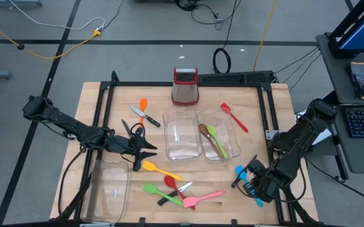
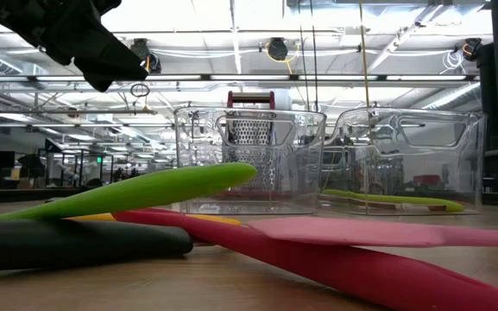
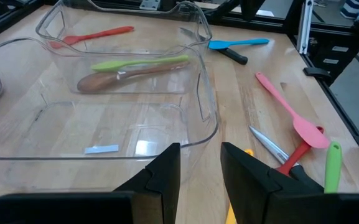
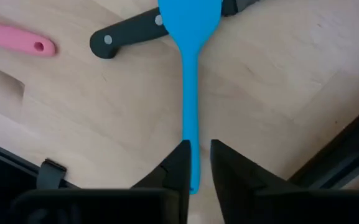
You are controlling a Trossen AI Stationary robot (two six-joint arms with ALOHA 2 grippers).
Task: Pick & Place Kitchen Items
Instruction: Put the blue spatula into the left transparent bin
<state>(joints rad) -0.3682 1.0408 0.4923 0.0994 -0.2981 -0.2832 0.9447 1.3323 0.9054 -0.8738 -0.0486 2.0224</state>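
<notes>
surface [image 1: 276, 113]: pale wood, matt, visible grain and plank seams
trays [image 1: 182, 135]: clear plastic, glossy, throwing bright glints along the rims (the surface's wood grain shows straight through them)
grater [image 1: 185, 87]: perforated bare metal with a dull shine, red top
blue spatula [image 4: 190, 74]: smooth plastic, soft even sheen
knife handle [image 4: 129, 34]: black, matt, with small bright metal rivets
pink spatula [image 3: 291, 112]: smooth plastic, satiny
green spoon [image 3: 139, 62]: smooth plastic, slightly glossy
brown spoon [image 3: 114, 78]: looks like wood, dull finish
knife blade [image 3: 267, 144]: bright steel
right gripper [image 4: 195, 163]: dark, matt jaws
</notes>
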